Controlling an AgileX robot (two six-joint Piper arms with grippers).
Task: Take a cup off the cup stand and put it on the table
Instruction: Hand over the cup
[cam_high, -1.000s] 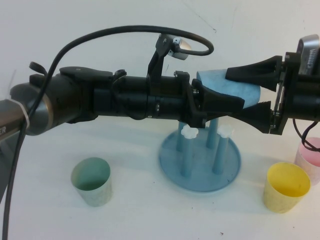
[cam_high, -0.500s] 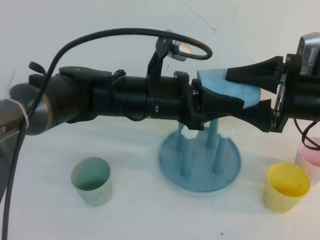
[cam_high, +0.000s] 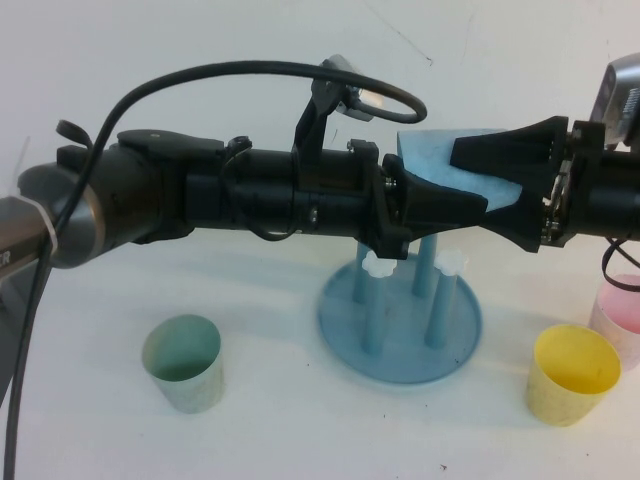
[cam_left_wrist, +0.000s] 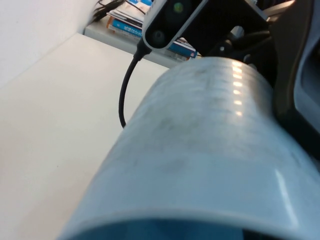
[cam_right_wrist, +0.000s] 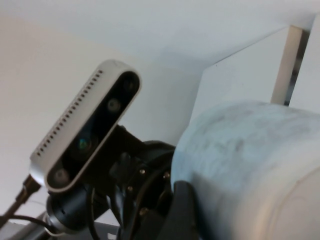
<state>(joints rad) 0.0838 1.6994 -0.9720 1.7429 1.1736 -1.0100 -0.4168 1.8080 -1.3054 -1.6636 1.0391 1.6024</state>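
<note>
The light blue cup hangs on its side in the air above the cup stand, between both grippers. My left gripper reaches in from the left and is shut on the cup's wall near its rim. My right gripper comes in from the right, its fingers wide apart and pressed on the cup's body above and below. The cup fills the left wrist view, its blue inside showing. In the right wrist view the cup rests against one dark finger. The stand's visible pegs carry no cup.
On the white table a pale green cup stands at the front left. A yellow cup and a pink cup stand at the front right. The left arm's cable arches over the arm.
The right gripper has turned slightly, and the cup has tipped up a little with it. The left arm has hardly moved.
</note>
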